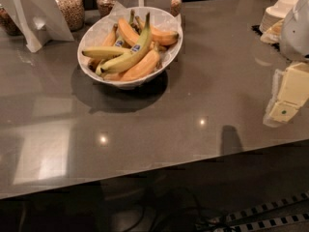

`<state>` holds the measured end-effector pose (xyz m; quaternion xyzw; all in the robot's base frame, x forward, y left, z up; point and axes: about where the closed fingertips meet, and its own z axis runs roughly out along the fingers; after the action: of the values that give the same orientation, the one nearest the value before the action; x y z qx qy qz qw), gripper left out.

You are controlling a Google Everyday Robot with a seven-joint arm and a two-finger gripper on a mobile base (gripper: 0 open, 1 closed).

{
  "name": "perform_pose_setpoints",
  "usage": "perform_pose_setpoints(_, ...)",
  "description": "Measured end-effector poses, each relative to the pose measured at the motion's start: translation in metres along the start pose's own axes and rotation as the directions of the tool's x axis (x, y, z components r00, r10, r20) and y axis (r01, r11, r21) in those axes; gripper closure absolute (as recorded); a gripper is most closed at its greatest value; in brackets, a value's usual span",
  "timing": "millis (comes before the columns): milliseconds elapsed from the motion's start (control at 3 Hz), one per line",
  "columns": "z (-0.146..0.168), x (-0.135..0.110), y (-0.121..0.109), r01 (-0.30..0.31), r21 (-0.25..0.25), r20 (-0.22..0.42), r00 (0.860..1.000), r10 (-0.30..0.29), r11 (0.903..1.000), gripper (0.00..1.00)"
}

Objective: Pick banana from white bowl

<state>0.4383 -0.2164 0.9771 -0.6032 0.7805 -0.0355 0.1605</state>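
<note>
my gripper [282,111] hangs at the far right edge of the camera view, over the right end of the grey countertop [193,100], with the pale arm housing above it. it is well apart from the fruit. i cannot tell whether my gripper is released or clenched.

the white bowl [166,22] sits on the counter toward the back left, casting a dark round shadow in front of it. the banana [126,58] lies on top of the heap inside, running on a slant from its dark tip at the lower left to its pointed stem at the upper right near the back rim. a blue sticker [136,48] shows near its middle. under and beside it are plumper orange-toned bananas [141,66], and a shorter yellow banana [104,51] lies across the left side, touching it.

behind the bowl stand glass jars [70,6] of something grainy. a folded white card stand [36,16] is at the back left. a stack of white paper plates [280,9] rests at the back right, near my arm.
</note>
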Motion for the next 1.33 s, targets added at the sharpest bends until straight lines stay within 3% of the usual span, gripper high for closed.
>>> perform_pose_setpoints(333, 0.000, 0.000, 0.000, 0.000, 0.000, 0.000, 1.000, 0.000, 1.0000, 0.00)
perform_pose_setpoints(667, 0.000, -0.011, -0.005, 0.026, 0.027, 0.043, 0.999, -0.028, 0.9993, 0.00)
perform_pose_setpoints(1000, 0.003, -0.038, -0.020, 0.093, 0.082, 0.140, 0.985, -0.104, 0.9923, 0.00)
perform_pose_setpoints(1333, 0.006, -0.070, -0.039, 0.173, 0.148, 0.235, 0.950, -0.204, 0.9739, 0.00)
